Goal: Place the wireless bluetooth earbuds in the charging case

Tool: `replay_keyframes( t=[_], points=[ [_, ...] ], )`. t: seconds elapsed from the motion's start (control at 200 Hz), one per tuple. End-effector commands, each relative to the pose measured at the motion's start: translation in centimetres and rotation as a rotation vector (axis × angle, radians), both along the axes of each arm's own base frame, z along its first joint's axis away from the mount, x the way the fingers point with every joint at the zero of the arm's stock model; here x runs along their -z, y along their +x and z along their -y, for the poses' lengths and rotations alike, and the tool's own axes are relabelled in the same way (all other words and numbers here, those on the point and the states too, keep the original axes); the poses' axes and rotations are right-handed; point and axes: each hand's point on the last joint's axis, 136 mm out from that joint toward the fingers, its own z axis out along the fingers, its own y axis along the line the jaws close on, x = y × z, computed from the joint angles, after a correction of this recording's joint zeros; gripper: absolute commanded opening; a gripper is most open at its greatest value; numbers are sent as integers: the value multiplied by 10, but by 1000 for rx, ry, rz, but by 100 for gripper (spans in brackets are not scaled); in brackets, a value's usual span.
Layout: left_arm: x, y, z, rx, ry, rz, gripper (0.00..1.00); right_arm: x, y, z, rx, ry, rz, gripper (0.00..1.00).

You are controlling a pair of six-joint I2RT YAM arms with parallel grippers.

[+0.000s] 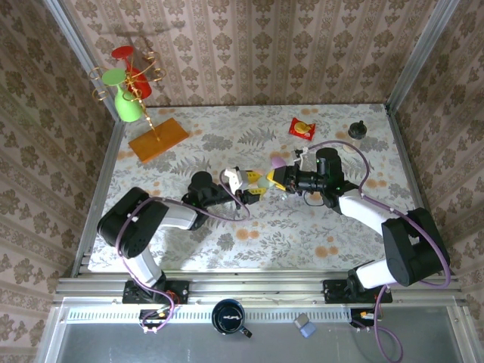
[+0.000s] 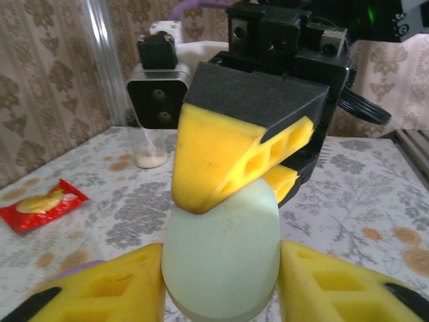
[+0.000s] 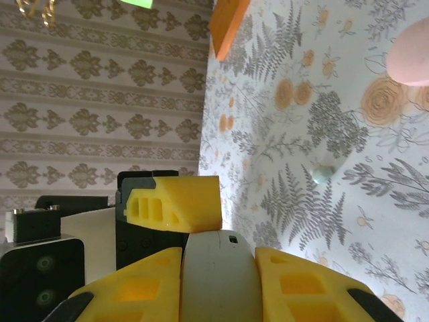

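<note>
The charging case [image 1: 263, 182] is a pale green, egg-shaped shell held above the middle of the table, where both grippers meet. In the left wrist view the charging case [image 2: 221, 258] sits between my left gripper's [image 2: 221, 282] yellow fingers, which press its two sides. My right gripper [image 3: 219, 275] is shut on the same case [image 3: 218, 288] from the opposite end, and its fingers [image 2: 221, 161] clamp the far tip. One tiny pale green earbud [image 3: 322, 174] lies loose on the floral tablecloth beyond the case.
A pink oval case [image 3: 412, 50] lies on the table past the earbud, seen lilac from above [image 1: 278, 162]. A red packet [image 1: 302, 128], a black knob [image 1: 357, 129] and an orange board with a cup stand [image 1: 157, 140] sit at the back. A small vial [image 2: 149, 144] stands nearby.
</note>
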Motion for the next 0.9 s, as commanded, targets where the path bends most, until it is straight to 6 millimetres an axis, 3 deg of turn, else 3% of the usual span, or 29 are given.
replay_keyframes(
  t=[0.0, 0.185, 0.47, 0.895],
  points=[
    [-11, 16, -12, -114, -24, -33, 53, -20, 7, 0, 17, 99, 16, 14],
    [-31, 8, -18, -124, -70, -37, 59, -43, 10, -5, 0, 240, -11, 11],
    [-53, -4, -15, -65, -105, -14, 78, -67, 9, -10, -24, 339, -34, 8],
    [-73, -4, -11, -31, -165, 48, 68, -92, -8, -21, -87, 406, -14, 5]
  ],
)
